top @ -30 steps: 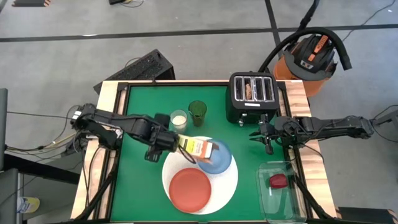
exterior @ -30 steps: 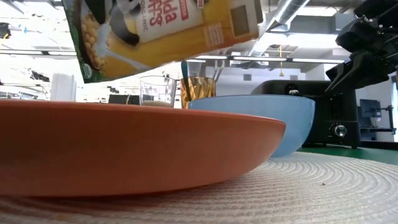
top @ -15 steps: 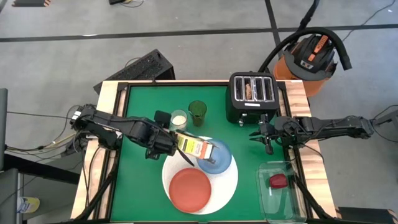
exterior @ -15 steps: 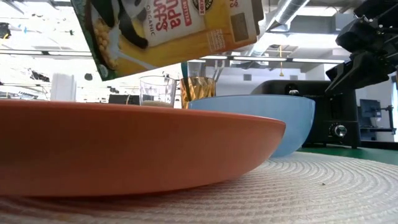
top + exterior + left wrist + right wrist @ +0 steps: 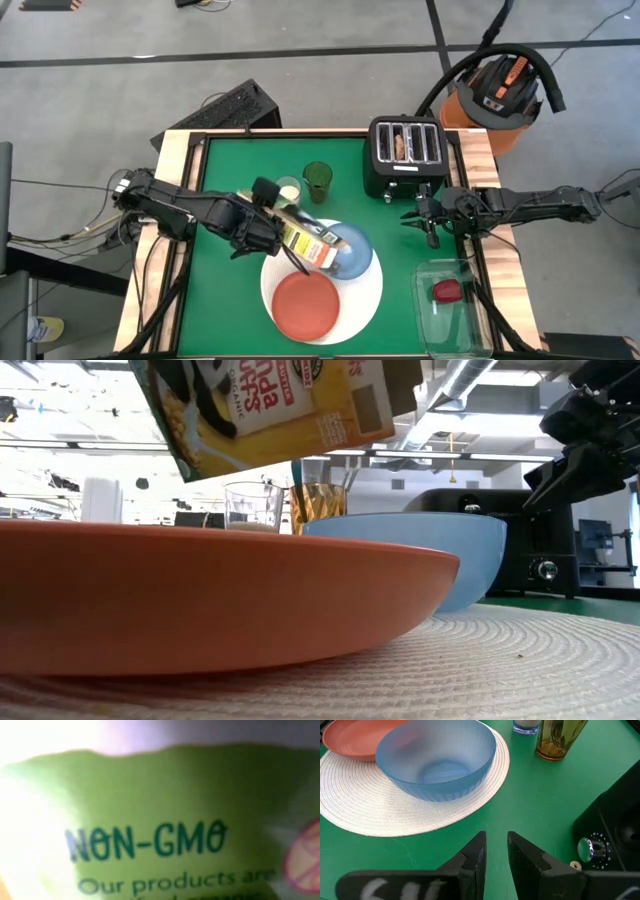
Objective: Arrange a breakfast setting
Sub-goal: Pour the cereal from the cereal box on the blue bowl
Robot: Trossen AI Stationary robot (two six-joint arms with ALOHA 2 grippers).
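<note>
Nearest the low camera sits the orange-red plate (image 5: 200, 595) on the round white placemat (image 5: 368, 300), with the light-blue bowl (image 5: 415, 565) beside it on that same white placemat. My left gripper (image 5: 262, 225) is clamped around a yellow cereal box (image 5: 308, 240), which I hold tilted in the air above the bowl's rim. Farther back stand a clear glass (image 5: 252, 506) and an amber-green cup (image 5: 318, 501) on the green table (image 5: 225, 290), while my right gripper (image 5: 495, 851), its fingers a narrow gap apart and holding nothing, hangs over the table just in front of the black toaster (image 5: 405, 155).
</note>
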